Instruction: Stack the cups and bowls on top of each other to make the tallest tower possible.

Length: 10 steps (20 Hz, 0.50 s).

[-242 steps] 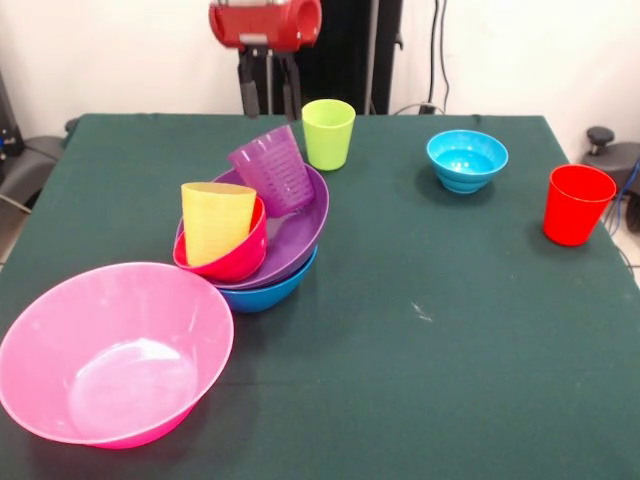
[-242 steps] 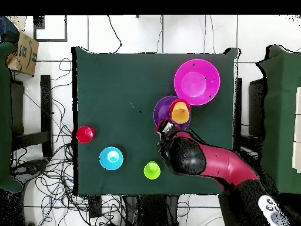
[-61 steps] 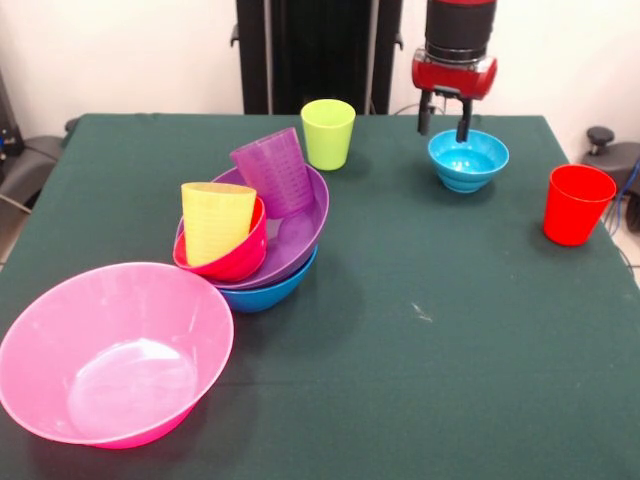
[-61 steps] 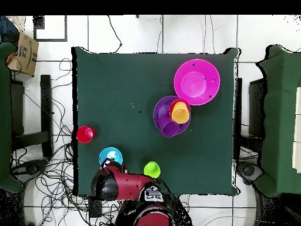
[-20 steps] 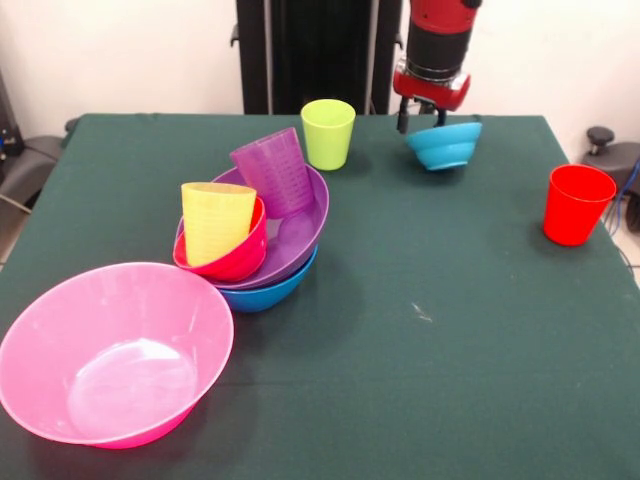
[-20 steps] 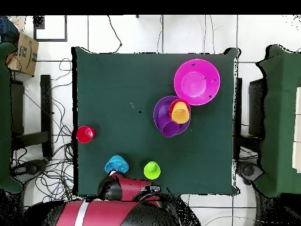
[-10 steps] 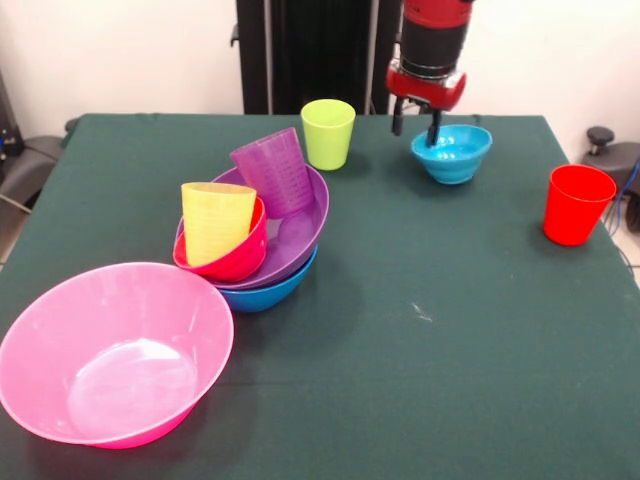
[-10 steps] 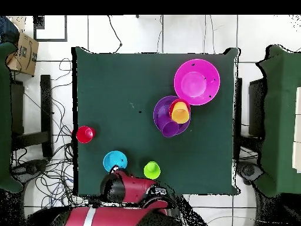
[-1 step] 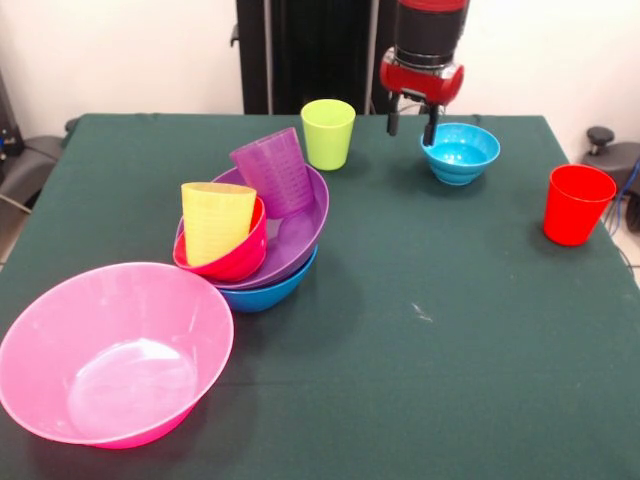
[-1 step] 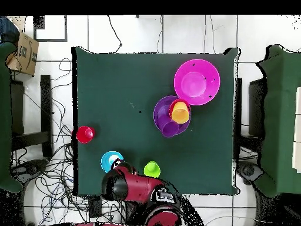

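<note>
The red and black gripper (image 9: 411, 124) hangs at the far side of the dark green cloth-covered table (image 9: 450, 330), its two dark fingers (image 9: 430, 128) spread apart and holding nothing; one finger tip sits at the rim of the small light blue plastic bowl (image 9: 461, 153), which stands upright on the cloth. The lime green plastic tumbler (image 9: 328, 133) stands upright just beside the gripper, apart from it. The red plastic tumbler (image 9: 576, 204) stands alone near the table edge, well apart from the rest. The tower (image 9: 262, 230) consists of a medium blue bowl (image 9: 272, 291) at the base, a large purple bowl (image 9: 300, 232) nested in it, a small red bowl (image 9: 235, 260) tilted inside with a yellow tumbler (image 9: 216, 219) leaning in it, and a translucent purple tumbler (image 9: 272, 169) leaning at the purple bowl's far rim. The very large pink bowl (image 9: 110, 350) rests upright beside the tower, its rim close against the tower's side.
</note>
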Available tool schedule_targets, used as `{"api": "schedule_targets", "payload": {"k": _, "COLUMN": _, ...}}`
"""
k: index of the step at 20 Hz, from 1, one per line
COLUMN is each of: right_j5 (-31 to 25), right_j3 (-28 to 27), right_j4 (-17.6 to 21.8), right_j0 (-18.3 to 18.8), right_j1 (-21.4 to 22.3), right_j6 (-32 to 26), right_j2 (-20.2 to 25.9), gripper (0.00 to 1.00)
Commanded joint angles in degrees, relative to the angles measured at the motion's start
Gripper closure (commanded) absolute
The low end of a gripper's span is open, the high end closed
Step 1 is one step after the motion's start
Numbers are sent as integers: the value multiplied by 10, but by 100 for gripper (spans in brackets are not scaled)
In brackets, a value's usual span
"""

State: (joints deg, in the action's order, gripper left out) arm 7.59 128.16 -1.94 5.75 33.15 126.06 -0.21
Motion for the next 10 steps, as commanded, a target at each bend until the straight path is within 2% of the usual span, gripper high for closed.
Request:
{"api": "schedule_targets", "payload": {"k": 1, "right_j5": 37, "right_j3": -29, "right_j4": -4, "right_j0": -11, "right_j1": -22, "right_j6": 93, "right_j2": 45, "gripper": 0}}
{"api": "schedule_targets", "payload": {"k": 10, "right_j5": 41, "right_j3": -40, "right_j4": 11, "right_j0": -3, "right_j1": -42, "right_j6": 84, "right_j2": 83, "gripper": 0}}
